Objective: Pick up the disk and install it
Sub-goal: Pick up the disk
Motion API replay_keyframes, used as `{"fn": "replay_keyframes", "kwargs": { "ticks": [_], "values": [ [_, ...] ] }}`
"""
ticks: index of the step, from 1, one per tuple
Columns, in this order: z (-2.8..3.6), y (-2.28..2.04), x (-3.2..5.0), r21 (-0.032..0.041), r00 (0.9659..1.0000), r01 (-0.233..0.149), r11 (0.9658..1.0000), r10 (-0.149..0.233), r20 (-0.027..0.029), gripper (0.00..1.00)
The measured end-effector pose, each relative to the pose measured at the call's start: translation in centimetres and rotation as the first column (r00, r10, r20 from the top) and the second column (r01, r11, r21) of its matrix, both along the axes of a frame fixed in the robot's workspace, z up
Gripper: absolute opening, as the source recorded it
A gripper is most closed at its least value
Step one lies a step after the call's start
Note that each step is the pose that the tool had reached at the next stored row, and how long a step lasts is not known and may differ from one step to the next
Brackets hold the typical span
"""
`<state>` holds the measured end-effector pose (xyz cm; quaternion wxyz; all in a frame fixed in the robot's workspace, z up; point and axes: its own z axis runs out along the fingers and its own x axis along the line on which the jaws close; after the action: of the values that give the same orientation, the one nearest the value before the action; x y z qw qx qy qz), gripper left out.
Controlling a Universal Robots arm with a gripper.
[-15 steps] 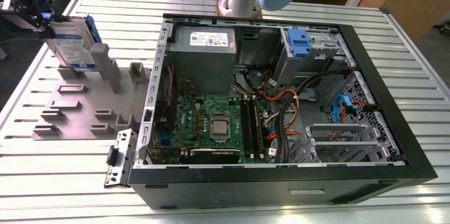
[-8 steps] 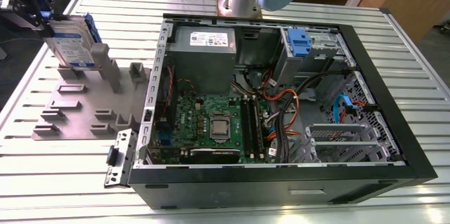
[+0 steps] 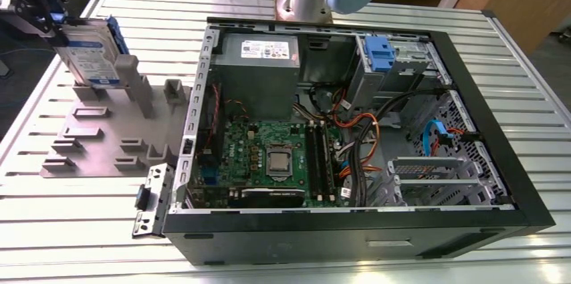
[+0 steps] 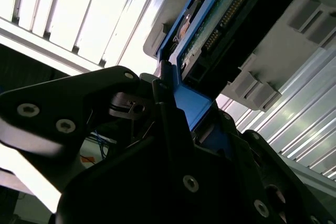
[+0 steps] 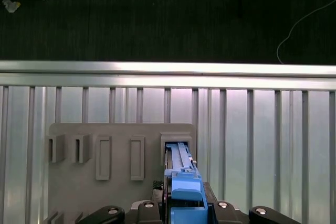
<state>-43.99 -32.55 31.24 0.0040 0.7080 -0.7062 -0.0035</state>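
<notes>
In the exterior view, clenched on the top edge of the disk [image 3: 89, 57]: the gripper [image 3: 55, 27]. Directly beneath the gripper, standing upright with its lower end at a slot of the grey stand [image 3: 98, 144]; hard to tell whether seated or just clear. Best drawn straight up along the slot walls, no tilt and no twist, since a flat rigid slab in a snug pocket would likely bind if cocked. Silver-grey metal face, white-and-blue label, bright blue plastic frame [image 3: 114, 35] along one long edge. Well away from the gripper, on the slatted metal desk [image 3: 80, 230]: an open black computer case [image 3: 357, 240] with a green board [image 3: 267, 157], bundled cables [image 3: 357, 137] and a bare blue bracket [image 3: 379, 53]. In the second wrist view, dark matte fingers [image 4: 167, 119] pressed on either side of the smooth blue frame, with the disk's own circuit side and a row of connector pins [image 4: 231, 11] just beyond. Grip on plastic only, so judged best held firm but not crushing, and clear of those pins. In the first wrist view, blue frame just ahead of the gripper [image 5: 184, 213], reaching down into a square-rimmed socket of the stand. A flat grey moulded plate, that stand, with several rectangular pockets alongside. Ribbed, shiny slats underneath, and dark floor [image 5: 157, 19] past the desk edge.
</notes>
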Motion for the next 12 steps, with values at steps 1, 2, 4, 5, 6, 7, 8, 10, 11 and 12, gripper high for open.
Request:
{"fn": "replay_keyframes", "kwargs": {
  "ticks": [1, 2, 4, 5, 6, 7, 8, 10, 11, 12],
  "values": [
    [0.02, 0.0, 0.0, 0.0, 1.0, 0.0, 1.0, 0.0, 0.0, 0.36],
    [0.04, 0.0, 0.0, 0.0, 1.0, 0.0, 1.0, 0.0, 0.0, 0.36],
    [0.08, 0.0, 0.0, 0.0, 1.0, 0.0, 1.0, 0.0, 0.0001, 0.36],
    [0.11, 0.0, 0.0, 0.0, 1.0, 0.0, 1.0, 0.0, 0.0001, 0.36],
    [0.13, 0.0, 0.0, 0.0, 1.0, 0.0, 1.0, 0.0, 0.0001, 0.36],
    [0.16, 0.0, 0.0, 0.0, 1.0, 0.0, 1.0, 0.0, 0.0, 0.36],
    [0.18, 0.0, 0.0, 0.0, 1.0, 0.0, 1.0, 0.0, 0.0001, 0.36],
    [0.23, 0.0, 0.0, 0.0, 1.0, 0.0, 1.0, 0.0, 0.0001, 0.36],
    [0.26, 0.0, 0.0, 0.0, 1.0, 0.0, 1.0, 0.0, 0.0, 0.36],
    [0.28, 0.0, 0.0, 0.0, 1.0, 0.0, 1.0, 0.0, 0.0, 0.36]
  ]
}}
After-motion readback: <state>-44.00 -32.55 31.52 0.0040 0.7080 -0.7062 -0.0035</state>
